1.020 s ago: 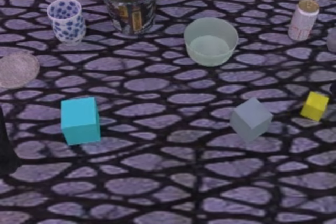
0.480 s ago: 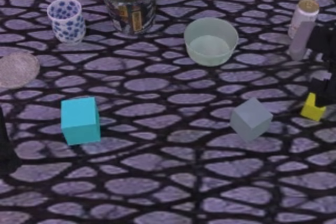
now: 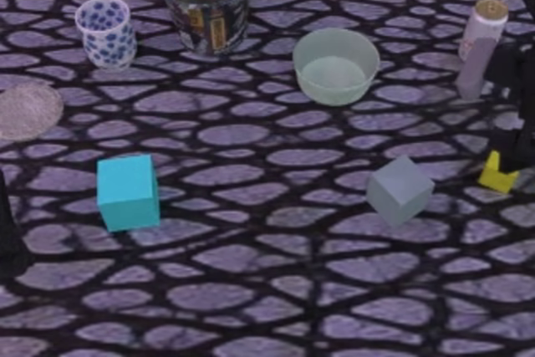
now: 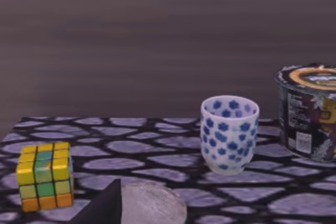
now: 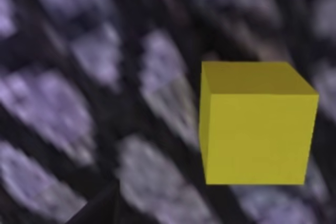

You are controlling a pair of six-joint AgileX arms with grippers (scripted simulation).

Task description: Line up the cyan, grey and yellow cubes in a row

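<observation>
The right arm has come in from the right edge of the top view and dropped lower over the yellow cube [image 3: 499, 175]: a second ago that cube lay in plain sight, half a second ago the dark arm covered its upper part, and now more of it is hidden, with only its lower portion showing beneath the right gripper [image 3: 512, 155]. The cube itself has not shifted on the worktop [image 3: 251, 307]. In the right wrist view the yellow cube [image 5: 257, 124] fills much of the picture, so the camera is close above it, but only a dark fingertip is in sight at the bottom edge, and I cannot tell whether this gripper is wide or narrow or touching the cube. The grey cube [image 3: 399, 190] sits near the yellow one, toward the left of it and turned at an angle, while the cyan cube [image 3: 128, 192] lies well apart at the left side; neither has moved. The left arm stays parked at the left edge, its dark gripper partly visible; its wrist view looks across at a blue-flowered cup [image 4: 229, 134] and a puzzle cube [image 4: 44, 176]. My reading is that a grasp of the yellow cube is being set up, the first step, with no cube placed in a row yet.
</observation>
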